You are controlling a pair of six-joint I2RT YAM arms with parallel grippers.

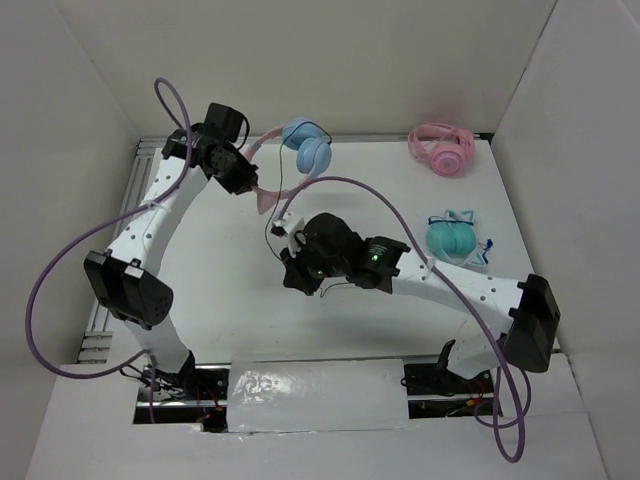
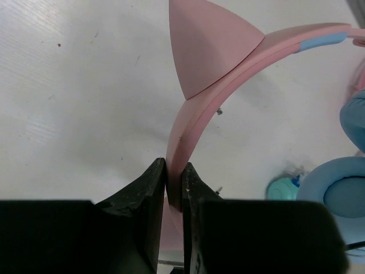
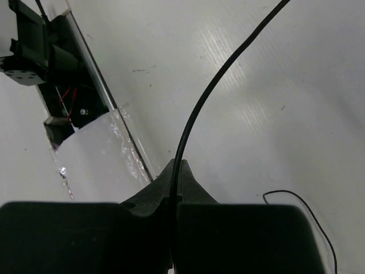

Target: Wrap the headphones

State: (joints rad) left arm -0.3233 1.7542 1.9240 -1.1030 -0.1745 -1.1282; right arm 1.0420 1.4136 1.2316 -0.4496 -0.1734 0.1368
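Observation:
The headphones (image 1: 305, 148) have a pink cat-ear headband (image 2: 197, 123) and light blue earcups (image 2: 341, 191), and they are held up at the back left of the table. My left gripper (image 2: 174, 174) is shut on the headband just below a cat ear (image 2: 208, 43). The thin black cable (image 3: 211, 85) runs from the headphones down to my right gripper (image 3: 177, 171), which is shut on it near the table's middle (image 1: 298, 278). A loose loop of cable (image 3: 311, 220) lies on the table beside that gripper.
All-pink headphones (image 1: 441, 148) lie at the back right. Teal headphones (image 1: 455, 236) lie at the right, close to my right arm. White walls enclose the table on three sides. A shiny white sheet (image 1: 315, 385) covers the near edge between the arm bases.

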